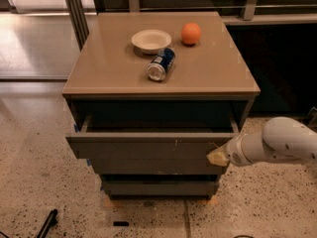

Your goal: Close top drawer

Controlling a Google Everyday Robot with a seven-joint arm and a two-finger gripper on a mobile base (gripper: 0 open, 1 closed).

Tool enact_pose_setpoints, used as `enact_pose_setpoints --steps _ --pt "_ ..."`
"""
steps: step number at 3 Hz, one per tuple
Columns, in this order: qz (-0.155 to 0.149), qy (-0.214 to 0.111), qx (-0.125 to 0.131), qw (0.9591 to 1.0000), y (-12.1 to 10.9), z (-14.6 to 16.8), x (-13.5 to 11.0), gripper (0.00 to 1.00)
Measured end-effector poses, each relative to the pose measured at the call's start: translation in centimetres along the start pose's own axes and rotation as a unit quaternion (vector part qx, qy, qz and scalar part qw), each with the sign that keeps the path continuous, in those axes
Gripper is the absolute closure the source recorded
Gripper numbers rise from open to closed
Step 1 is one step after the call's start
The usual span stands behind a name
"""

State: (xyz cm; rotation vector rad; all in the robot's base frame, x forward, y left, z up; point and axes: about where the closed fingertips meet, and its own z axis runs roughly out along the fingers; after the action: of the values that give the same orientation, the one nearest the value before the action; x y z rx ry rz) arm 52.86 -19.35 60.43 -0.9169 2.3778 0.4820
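The top drawer [148,150] of a grey-brown cabinet stands partly pulled out, with only a narrow strip of its inside showing. Its flat front panel has small pale scratches right of centre. My gripper [216,157] comes in from the right on a white arm and its pale tip rests against the right end of the drawer front. Two similar drawer fronts sit below the top one.
On the cabinet top [109,71] are a white bowl [151,40], an orange [190,33] and a blue can [161,64] lying on its side. The floor [44,182] is speckled terrazzo. A dark object [47,223] lies at the lower left.
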Motion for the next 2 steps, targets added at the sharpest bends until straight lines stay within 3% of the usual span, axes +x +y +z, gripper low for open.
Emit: enact_pose_setpoints --steps 1,2 --pt "-0.018 0.005 -0.012 0.9998 -0.2 1.2 -1.0 1.0" --pt "-0.055 0.01 -0.03 0.998 -1.3 3.2 -3.9 1.0"
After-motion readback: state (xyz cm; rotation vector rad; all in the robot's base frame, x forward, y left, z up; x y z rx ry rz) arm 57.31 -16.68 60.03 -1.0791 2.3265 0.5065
